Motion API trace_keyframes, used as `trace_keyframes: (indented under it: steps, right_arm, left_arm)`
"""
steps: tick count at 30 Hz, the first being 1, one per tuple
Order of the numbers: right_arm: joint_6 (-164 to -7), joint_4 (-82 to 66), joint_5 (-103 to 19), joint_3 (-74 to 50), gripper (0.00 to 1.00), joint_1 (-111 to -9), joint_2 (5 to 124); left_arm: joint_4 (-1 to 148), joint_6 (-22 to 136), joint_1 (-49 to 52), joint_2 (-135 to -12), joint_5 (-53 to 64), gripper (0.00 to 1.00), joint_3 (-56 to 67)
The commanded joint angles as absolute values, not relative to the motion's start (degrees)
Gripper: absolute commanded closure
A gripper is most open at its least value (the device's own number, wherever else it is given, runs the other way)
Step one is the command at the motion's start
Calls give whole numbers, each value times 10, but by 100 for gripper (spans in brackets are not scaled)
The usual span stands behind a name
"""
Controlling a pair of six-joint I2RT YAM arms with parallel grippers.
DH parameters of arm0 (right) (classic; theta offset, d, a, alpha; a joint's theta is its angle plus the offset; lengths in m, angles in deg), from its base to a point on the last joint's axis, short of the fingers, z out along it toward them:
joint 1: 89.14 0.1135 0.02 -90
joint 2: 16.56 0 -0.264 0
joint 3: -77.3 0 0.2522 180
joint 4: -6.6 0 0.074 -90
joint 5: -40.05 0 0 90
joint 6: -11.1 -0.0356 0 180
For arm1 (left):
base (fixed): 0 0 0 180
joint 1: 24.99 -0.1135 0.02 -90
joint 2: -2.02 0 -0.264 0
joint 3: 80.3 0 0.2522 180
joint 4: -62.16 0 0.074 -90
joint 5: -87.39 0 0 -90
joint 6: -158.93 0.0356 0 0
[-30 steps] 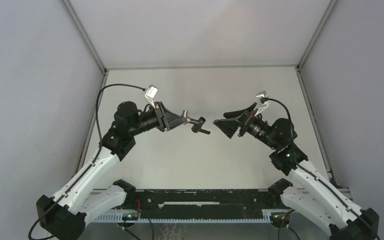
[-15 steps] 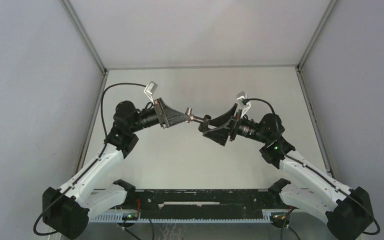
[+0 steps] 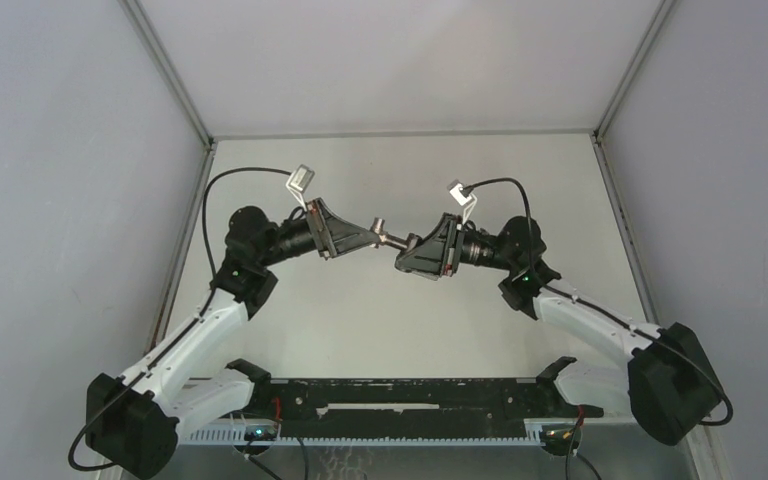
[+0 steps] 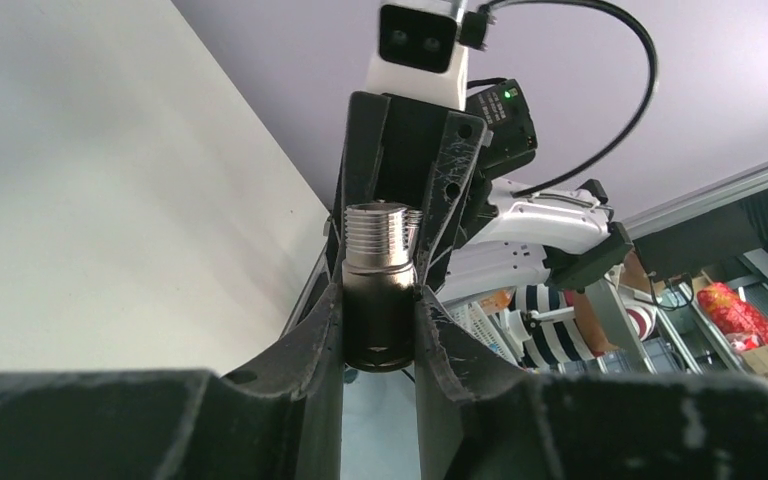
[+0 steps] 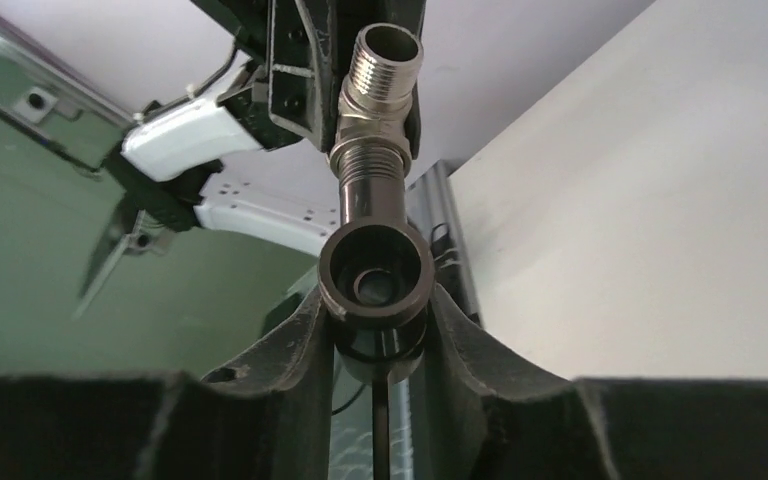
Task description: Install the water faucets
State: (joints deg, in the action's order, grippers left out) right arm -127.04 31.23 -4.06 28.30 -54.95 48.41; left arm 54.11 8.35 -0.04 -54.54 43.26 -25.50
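Note:
The water faucets hang as one joined piece (image 3: 391,238) above the middle of the table, between the two grippers. My left gripper (image 3: 368,234) is shut on one end of it. In the left wrist view its fingers (image 4: 332,330) clamp a dark barrel (image 4: 378,310) with a silvery threaded collar (image 4: 379,235). My right gripper (image 3: 412,257) meets it from the right. In the right wrist view both fingers (image 5: 305,335) press on the dark round tap body (image 5: 375,268), and a thin lever (image 5: 378,430) runs down between them. Beyond it the silvery threaded fitting (image 5: 382,75) sticks out.
A black rail (image 3: 390,405) runs along the near edge between the arm bases. Grey walls and metal frame posts (image 3: 165,70) close in the pale table (image 3: 400,170). White wrist cameras (image 3: 301,181) with black cables ride above each gripper.
My right arm swung left up to the faucet, and its wide-open jaws closed around the dark tap body. The left gripper rose slightly early on, then held still with its end.

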Motion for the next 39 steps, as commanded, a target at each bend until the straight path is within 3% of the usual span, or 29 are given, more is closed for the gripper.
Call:
trace_keyframes:
  steps: [1, 5, 11, 16, 22, 23, 25, 26, 30, 33, 39]
  right_arm:
    - [-1441, 447, 40, 233, 71, -555, 525]
    - [-1559, 440, 94, 184, 100, -566, 581]
    - [-1675, 547, 139, 176, 100, -577, 623]
    - [-1613, 488, 167, 162, 100, -580, 613]
    - [-1499, 336, 194, 130, 100, -579, 596]
    - [-1472, 301, 195, 124, 100, -578, 590]
    - [-1432, 246, 195, 112, 100, -579, 581]
    - [-1412, 226, 196, 106, 100, -579, 578]
    - [-1394, 198, 201, 99, 100, -581, 577]
    - [-1389, 193, 203, 99, 100, -582, 576]
    - [-1384, 189, 208, 99, 100, -581, 571]
  left_arm:
    - [470, 83, -4, -531, 449, 100, -267]
    - [416, 83, -3, -523, 461, 100, -287]
    - [428, 95, -3, -525, 543, 100, -282]
    - [433, 75, -3, -537, 584, 68, -277]
    - [460, 80, -3, -550, 611, 55, -264]
    - [461, 80, -3, -553, 614, 56, -262]
    - [466, 82, -3, -555, 617, 70, -259]
    - [472, 86, -3, -555, 616, 69, -257]
    - [512, 111, -3, -555, 614, 41, -245]
    - [567, 146, -4, -550, 602, 29, -228]
    - [622, 180, -4, -546, 572, 29, -206]
